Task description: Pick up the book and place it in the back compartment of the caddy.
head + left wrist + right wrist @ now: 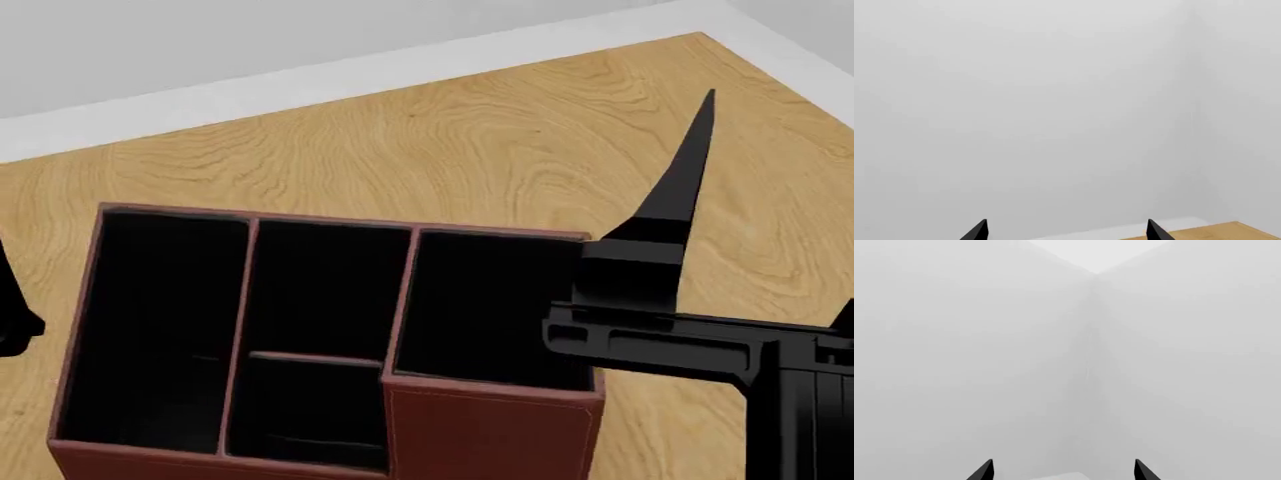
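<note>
The caddy [489, 428], a dark red box with black insides and thin red dividers, fills the lower left of the head view. All the compartments I can see look empty. The book is out of view in every frame. My right gripper [1063, 470] is open and empty and faces bare white walls. In the head view one of its black fingers [678, 180] points up, just right of the caddy's right compartment. My left gripper [1067, 230] is open and empty and faces a white wall. Only a black sliver of the left arm [11, 322] shows, left of the caddy.
The caddy stands on a light wooden surface [467, 140]. A white skirting strip [334, 72] and grey wall run behind it. A corner of the wood [1227, 232] shows in the left wrist view.
</note>
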Robot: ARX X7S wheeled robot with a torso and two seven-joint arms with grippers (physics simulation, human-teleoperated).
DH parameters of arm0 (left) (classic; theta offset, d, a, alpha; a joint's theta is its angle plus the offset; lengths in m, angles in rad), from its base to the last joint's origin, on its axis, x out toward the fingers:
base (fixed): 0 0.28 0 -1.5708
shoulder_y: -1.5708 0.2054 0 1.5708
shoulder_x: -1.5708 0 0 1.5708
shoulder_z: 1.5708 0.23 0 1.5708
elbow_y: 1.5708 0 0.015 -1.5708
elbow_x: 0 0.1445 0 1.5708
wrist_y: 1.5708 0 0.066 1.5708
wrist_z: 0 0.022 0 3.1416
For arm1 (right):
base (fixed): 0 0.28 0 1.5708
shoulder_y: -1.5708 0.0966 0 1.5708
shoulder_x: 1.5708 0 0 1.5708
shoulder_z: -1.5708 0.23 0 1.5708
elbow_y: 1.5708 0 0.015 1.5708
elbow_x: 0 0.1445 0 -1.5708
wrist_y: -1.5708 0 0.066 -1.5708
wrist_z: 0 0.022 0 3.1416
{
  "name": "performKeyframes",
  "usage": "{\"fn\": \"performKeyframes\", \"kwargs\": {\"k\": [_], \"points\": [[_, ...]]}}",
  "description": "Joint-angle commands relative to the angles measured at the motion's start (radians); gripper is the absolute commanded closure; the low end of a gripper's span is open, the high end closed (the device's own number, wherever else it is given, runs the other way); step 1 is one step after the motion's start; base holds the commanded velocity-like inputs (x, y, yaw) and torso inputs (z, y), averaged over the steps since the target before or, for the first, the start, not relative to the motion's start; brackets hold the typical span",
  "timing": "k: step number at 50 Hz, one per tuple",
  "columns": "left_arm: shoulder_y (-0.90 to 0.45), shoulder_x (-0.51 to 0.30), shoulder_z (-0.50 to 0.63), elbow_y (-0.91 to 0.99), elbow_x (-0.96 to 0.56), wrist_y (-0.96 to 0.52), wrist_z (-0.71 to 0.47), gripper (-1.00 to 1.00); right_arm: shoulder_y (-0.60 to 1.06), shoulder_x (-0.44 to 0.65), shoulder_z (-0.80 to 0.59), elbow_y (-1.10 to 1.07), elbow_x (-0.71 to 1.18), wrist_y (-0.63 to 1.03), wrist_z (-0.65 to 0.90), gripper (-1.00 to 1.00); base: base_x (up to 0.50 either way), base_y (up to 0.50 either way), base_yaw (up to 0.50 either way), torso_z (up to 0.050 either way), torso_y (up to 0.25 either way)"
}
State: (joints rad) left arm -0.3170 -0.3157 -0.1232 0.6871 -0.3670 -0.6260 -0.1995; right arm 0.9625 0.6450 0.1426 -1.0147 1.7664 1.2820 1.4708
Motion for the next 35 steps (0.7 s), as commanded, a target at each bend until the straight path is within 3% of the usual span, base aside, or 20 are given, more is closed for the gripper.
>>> {"fn": "performKeyframes", "kwargs": {"k": [1, 3, 12, 22, 25, 35], "points": [[0.004, -0.003, -0.010, 0.012, -0.015, 0.000, -0.004, -1.00, -0.023, -0.004, 0.058, -0.020, -0.017, -0.010, -0.035, -1.00, 0.00, 0.00, 0.00, 0.000, 0.000], [0.004, -0.003, -0.004, 0.008, -0.011, 0.003, -0.004, -1.00, -0.007, 0.018, 0.006, 0.005, 0.001, 0.001, 0.040, -1.00, 0.00, 0.00, 0.00, 0.000, 0.000], [0.003, -0.007, -0.004, 0.014, -0.016, -0.005, -0.011, -1.00, -0.012, 0.007, 0.015, -0.008, -0.013, -0.008, 0.006, -1.00, 0.19, 0.46, 0.00, 0.000, 0.000], [0.004, -0.010, -0.001, 0.009, -0.017, 0.002, -0.012, -1.00, 0.002, 0.018, -0.022, -0.002, -0.020, 0.012, 0.039, -1.00, 0.00, 0.00, 0.00, 0.000, 0.000], [0.004, -0.011, 0.001, 0.007, -0.016, 0.004, -0.012, -1.00, -0.022, 0.000, 0.013, -0.003, -0.027, -0.009, -0.011, -1.00, 0.00, 0.00, 0.00, 0.000, 0.000], [0.005, -0.012, 0.007, -0.003, -0.016, 0.013, -0.013, -1.00, -0.041, -0.010, 0.033, -0.009, -0.047, -0.012, -0.046, -1.00, 0.00, 0.00, -0.49, 0.000, 0.000]]}}
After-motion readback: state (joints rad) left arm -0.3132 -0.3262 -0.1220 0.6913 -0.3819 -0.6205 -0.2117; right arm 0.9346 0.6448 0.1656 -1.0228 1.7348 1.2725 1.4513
